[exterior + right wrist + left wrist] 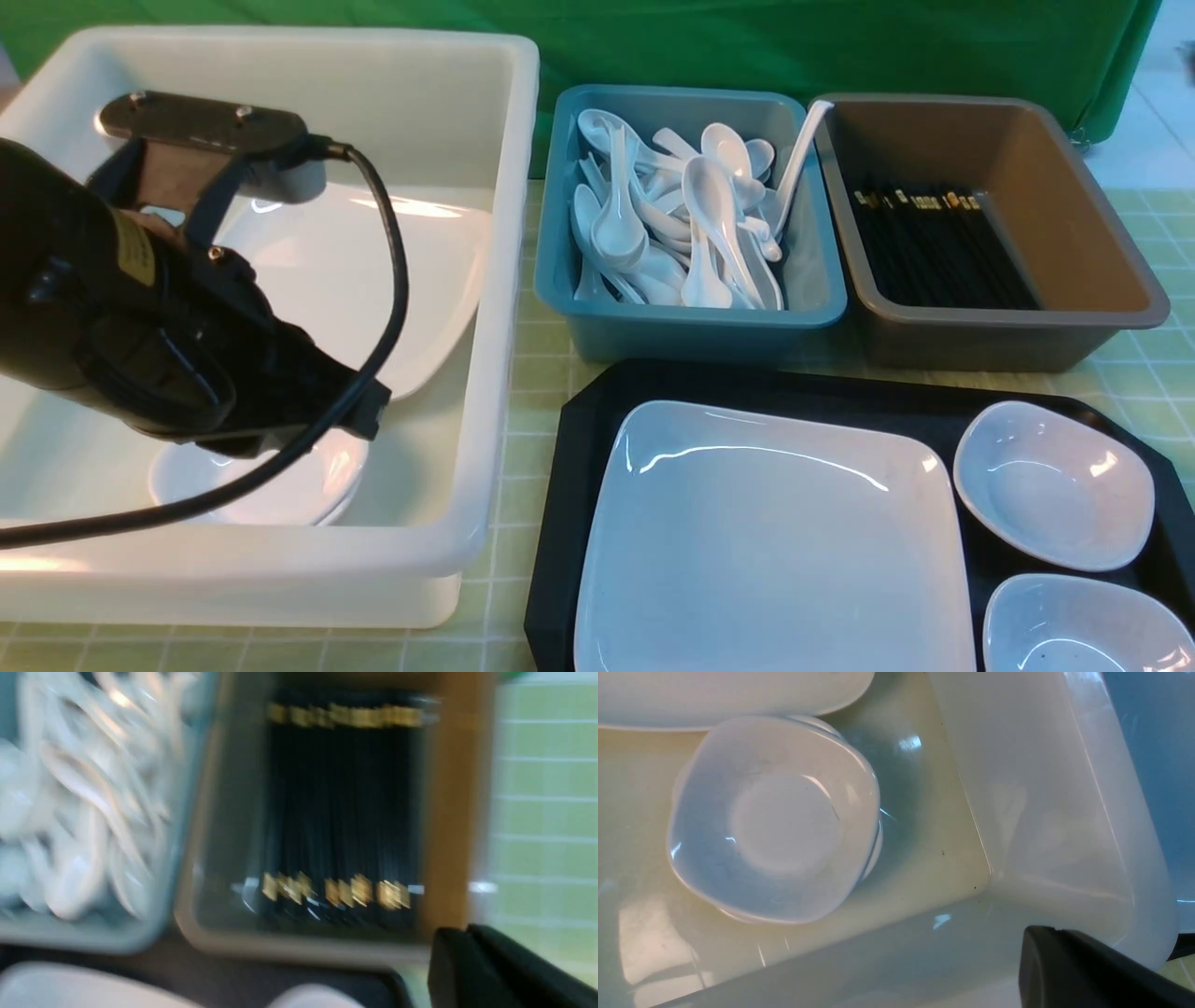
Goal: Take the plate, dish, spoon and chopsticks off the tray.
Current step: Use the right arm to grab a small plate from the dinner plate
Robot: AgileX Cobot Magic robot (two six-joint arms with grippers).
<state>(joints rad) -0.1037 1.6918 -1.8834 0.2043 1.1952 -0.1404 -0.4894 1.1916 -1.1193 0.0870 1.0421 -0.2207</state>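
The big white plate (pixel 775 541) lies on the black tray (pixel 583 439), lower right of the front view, two small dishes (pixel 1055 485) to its right — spoons (pixel 672 224) fill the teal tub (pixel 691 327), chopsticks (pixel 934 243) the brown tub (pixel 1008 331). The left gripper, over the white tub (pixel 495 280), is pressed closed; the right gripper (pixel 472 961) too.

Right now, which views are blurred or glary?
Front view: sharp, glare streaks on the large glossy white plate. Left wrist view: clear, soft reflections on the translucent white plastic tub. Right wrist view: motion-blurred, the thin black gold-banded chopsticks smeared.
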